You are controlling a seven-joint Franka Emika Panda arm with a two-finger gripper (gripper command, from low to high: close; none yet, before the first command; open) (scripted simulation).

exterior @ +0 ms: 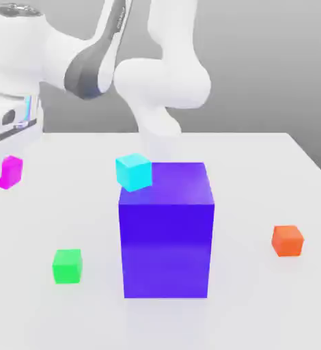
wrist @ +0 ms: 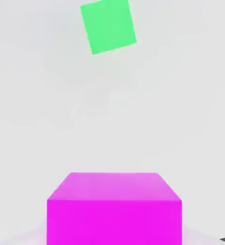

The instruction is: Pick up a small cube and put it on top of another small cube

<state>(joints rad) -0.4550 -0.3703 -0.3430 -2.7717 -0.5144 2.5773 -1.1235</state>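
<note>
Clamped in the gripper (exterior: 1, 179) at the exterior view's left edge: the small magenta-pink cube (exterior: 9, 171), lifted clear of the white table (exterior: 259, 301), fingers shut tight on it; seen from the hand view, large and close, with the green cube (wrist: 108, 26) well beyond it on the tabletop; toward centre, a big purple-blue block (exterior: 166, 232) with a cyan cube (exterior: 134, 171) on top of it, at the left edge; at the exterior view's right, an orange cube (exterior: 287, 240), well apart.

Glossy white arm (exterior: 163, 75), grey joint insets
</note>
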